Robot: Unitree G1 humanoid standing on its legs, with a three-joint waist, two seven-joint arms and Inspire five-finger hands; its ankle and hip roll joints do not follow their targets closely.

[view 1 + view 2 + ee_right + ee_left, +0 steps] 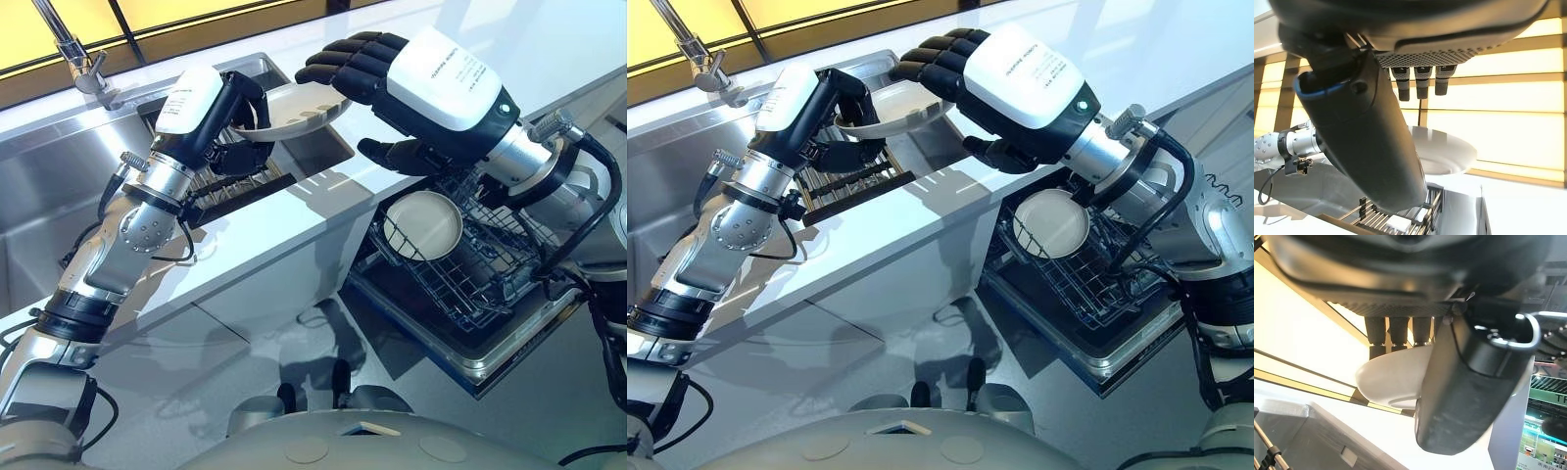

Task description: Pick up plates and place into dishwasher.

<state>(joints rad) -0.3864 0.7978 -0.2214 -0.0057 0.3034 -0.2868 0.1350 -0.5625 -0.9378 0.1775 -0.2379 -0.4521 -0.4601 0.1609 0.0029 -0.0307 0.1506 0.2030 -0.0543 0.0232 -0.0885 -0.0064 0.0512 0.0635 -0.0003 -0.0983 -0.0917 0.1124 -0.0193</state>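
Note:
A white plate (299, 106) hangs tilted over the sink's right edge, with my left hand (238, 106) shut on its near rim. In the left wrist view the thumb (1469, 396) lies across the plate (1396, 382) and the fingers sit behind it. My right hand (441, 83) reaches in from the right. Its fingers arch over the plate's far rim and its thumb (1371, 147) is below, with the plate (1442, 152) in the gap between them. I see no firm contact there. A second white plate (423, 223) stands in the dishwasher rack (490, 284).
The steel sink (59, 196) with a faucet (83, 64) is at the left, and a dark drying rack (230, 181) lies inside it. A white counter (294, 225) runs between the sink and the open dishwasher, whose lower rack is pulled out below on the right.

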